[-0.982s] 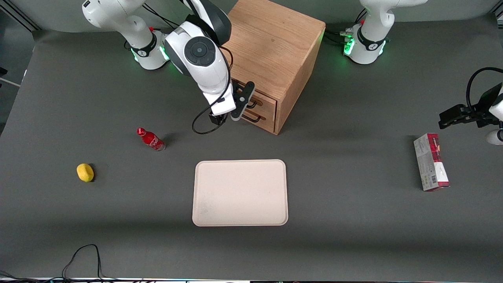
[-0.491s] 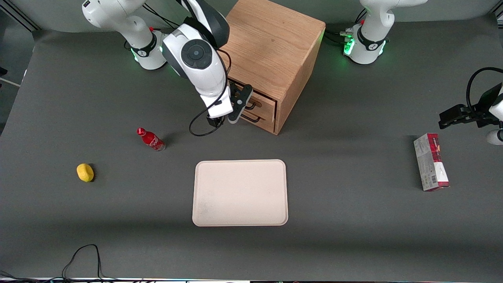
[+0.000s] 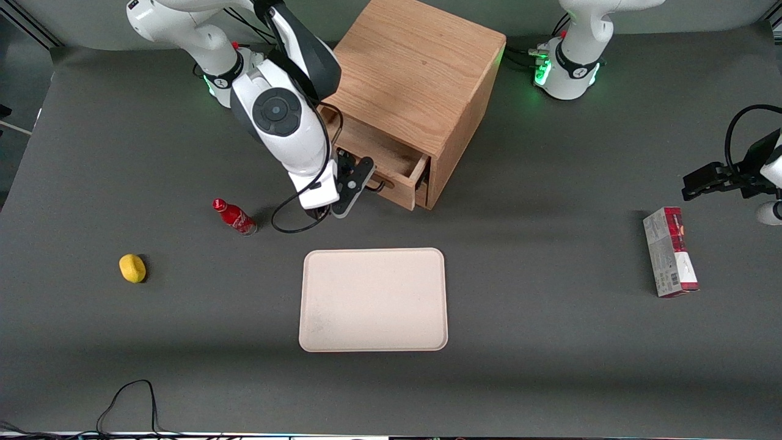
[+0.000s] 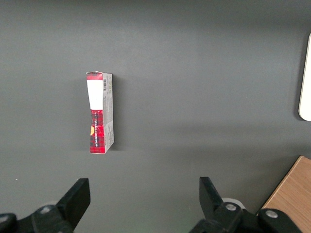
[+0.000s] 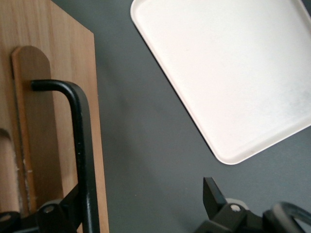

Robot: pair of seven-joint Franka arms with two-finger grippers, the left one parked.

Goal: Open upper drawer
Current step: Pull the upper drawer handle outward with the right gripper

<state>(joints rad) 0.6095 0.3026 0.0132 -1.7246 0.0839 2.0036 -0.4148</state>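
Now the gripper [image 3: 365, 177] sits right at the front of the upper drawer [image 3: 391, 165], well above the table and just in front of the oak cabinet [image 3: 421, 73]. Its fingers are spread wide. In the wrist view, the drawer's black wire handle [image 5: 80, 145] runs between them, close against one finger [image 5: 68, 201] and well clear of the other. The upper drawer stands partly out of the cabinet, its bare wooden inside showing just above the gripper and its front panel touching or nearly touching the fingertips.

A pale tray [image 3: 372, 299] lies flat on the table nearer the front camera than the gripper. A small red bottle [image 3: 234, 216] stands upright on the table, off to the gripper's side away from the cabinet, and a yellow lump [image 3: 132, 268] lies farther out that way. A red and white carton [image 3: 669, 252] lies well apart from the gripper, toward the parked arm's end.
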